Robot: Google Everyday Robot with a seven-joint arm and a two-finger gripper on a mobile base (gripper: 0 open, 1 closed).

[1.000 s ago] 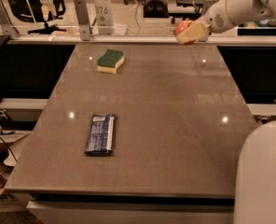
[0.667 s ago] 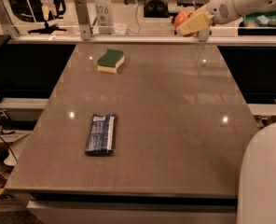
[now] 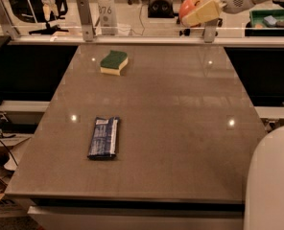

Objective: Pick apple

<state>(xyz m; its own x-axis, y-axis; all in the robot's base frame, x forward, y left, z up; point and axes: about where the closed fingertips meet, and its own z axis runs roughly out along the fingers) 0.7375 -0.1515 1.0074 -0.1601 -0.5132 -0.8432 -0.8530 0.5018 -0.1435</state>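
The red-orange apple [image 3: 187,5] is held in my gripper [image 3: 195,13], high above the far right edge of the brown table [image 3: 171,119]. The cream-coloured fingers [image 3: 204,12] are shut around the apple and cover its right and lower side. The white arm reaches in from the top right corner.
A green-and-yellow sponge [image 3: 114,62] lies at the far left of the table. A dark blue snack bar [image 3: 103,137] lies near the front left. A glass rail on metal posts [image 3: 84,18] runs along the far edge. A green tray [image 3: 271,17] sits behind at right. My white base [image 3: 271,181] fills the lower right.
My gripper has lifted the apple higher and slightly back from the table's far right edge. The sponge and the snack bar have not moved.
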